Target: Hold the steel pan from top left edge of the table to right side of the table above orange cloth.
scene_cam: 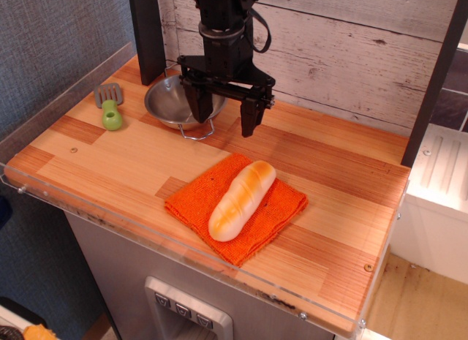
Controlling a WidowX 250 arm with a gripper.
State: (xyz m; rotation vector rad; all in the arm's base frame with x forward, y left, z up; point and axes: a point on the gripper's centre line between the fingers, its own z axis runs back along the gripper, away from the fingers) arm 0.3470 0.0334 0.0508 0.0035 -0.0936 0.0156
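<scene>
Your gripper (223,115) hangs with fingers spread and empty, just right of the steel pan (172,104) at the table's (344,230) back-left. Drop one finger inside the near rim, pinch squarely, mind the wire handle.

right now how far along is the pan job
Nothing is done yet: the pan sits at the table's back left, not gripped. In hand: the pincer hangs open by the pan's right rim, jaws spread. Left: grip the pan, lift it and carry it over the cloth, where a bread roll lies.
</scene>
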